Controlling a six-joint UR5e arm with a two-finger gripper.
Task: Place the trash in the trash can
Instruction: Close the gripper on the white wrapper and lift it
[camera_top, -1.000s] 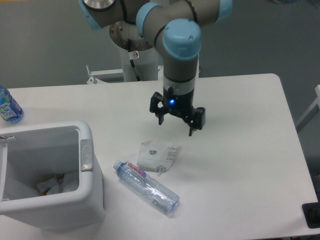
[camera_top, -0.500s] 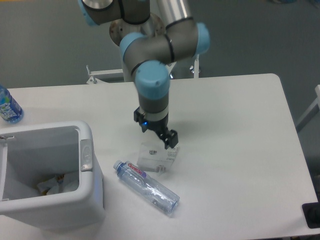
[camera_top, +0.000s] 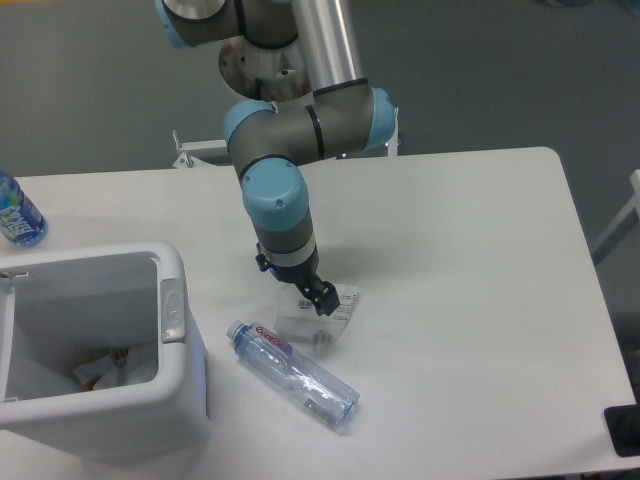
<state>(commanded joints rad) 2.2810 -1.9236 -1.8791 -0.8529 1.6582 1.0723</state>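
Gripper (camera_top: 305, 293) over paper packet (camera_top: 318, 318) on white table (camera_top: 470, 260) (jaw state unclear), grey wall behind.

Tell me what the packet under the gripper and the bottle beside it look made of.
Packet: flat, matte white with grey print, probably paper. Bottle: clear glossy plastic; the table shows through it, with a red-white label near its neck. Gripper is down at the packet.

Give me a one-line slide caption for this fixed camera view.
UR5e gripper lowered onto the paper packet, red-labelled bottle lying beside it, white trash can waiting at left.
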